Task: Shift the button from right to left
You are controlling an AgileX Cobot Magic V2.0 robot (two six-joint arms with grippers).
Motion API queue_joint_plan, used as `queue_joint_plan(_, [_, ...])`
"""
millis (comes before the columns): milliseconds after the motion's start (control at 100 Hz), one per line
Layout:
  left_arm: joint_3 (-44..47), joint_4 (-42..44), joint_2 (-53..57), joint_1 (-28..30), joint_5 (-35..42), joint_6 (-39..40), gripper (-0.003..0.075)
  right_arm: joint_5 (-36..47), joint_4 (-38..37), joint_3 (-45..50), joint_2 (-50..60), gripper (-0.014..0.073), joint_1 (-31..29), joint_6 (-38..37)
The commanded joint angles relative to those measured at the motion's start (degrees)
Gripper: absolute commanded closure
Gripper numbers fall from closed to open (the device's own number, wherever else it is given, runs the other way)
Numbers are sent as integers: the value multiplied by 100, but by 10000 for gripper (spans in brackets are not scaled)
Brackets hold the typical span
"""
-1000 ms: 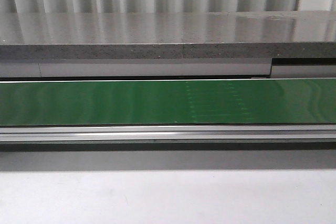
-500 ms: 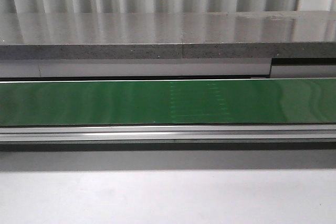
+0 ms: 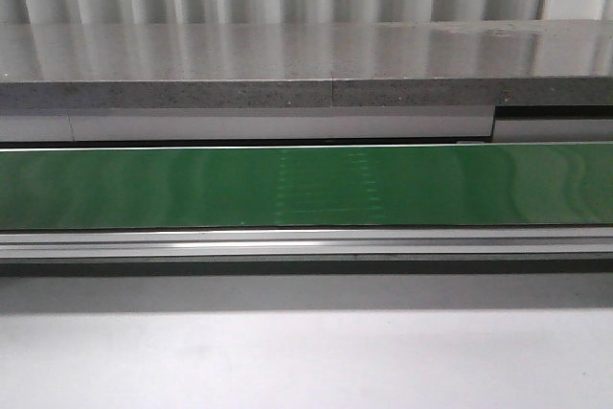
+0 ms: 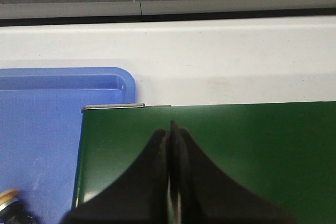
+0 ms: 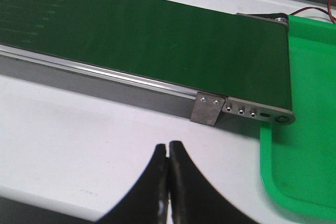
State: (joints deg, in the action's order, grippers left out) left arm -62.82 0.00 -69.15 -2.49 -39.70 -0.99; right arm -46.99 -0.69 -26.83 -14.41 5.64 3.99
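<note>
Only a sliver of the button (image 4: pixel 7 196) shows in the left wrist view: a yellow-orange round rim over a black body, lying in the blue tray (image 4: pixel 42 129) at the frame's edge. My left gripper (image 4: pixel 170 127) is shut and empty above the end of the green belt (image 4: pixel 252 145), beside that tray. My right gripper (image 5: pixel 168 145) is shut and empty above the white table, short of the belt's other end (image 5: pixel 131 35). Neither gripper nor the button shows in the front view, where the belt (image 3: pixel 144 189) carries nothing.
A green tray (image 5: pixel 310 129) sits at the belt's end in the right wrist view. The belt's metal side rail (image 5: pixel 105 77) and end bracket (image 5: pixel 207 108) face the right gripper. A grey stone ledge (image 3: pixel 287 64) runs behind the belt; white table (image 3: pixel 287 361) lies in front.
A faint dotted pattern on the belt has drifted left across the front view. No gripper or object has come into that view.
</note>
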Motion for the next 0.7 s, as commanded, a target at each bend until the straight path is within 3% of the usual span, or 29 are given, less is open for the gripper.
queue_joint_plan(0, [244, -116, 514, -41, 682, 25, 740, 352, -5, -153, -51, 660, -8, 56])
queue_joint_plan(270, [1465, -116, 1680, -41, 1211, 25, 740, 352, -5, -153, -51, 660, -8, 56])
queue_joint_plan(690, [2818, -116, 3408, -31, 1234, 25, 740, 352, -5, -153, -51, 660, -8, 56])
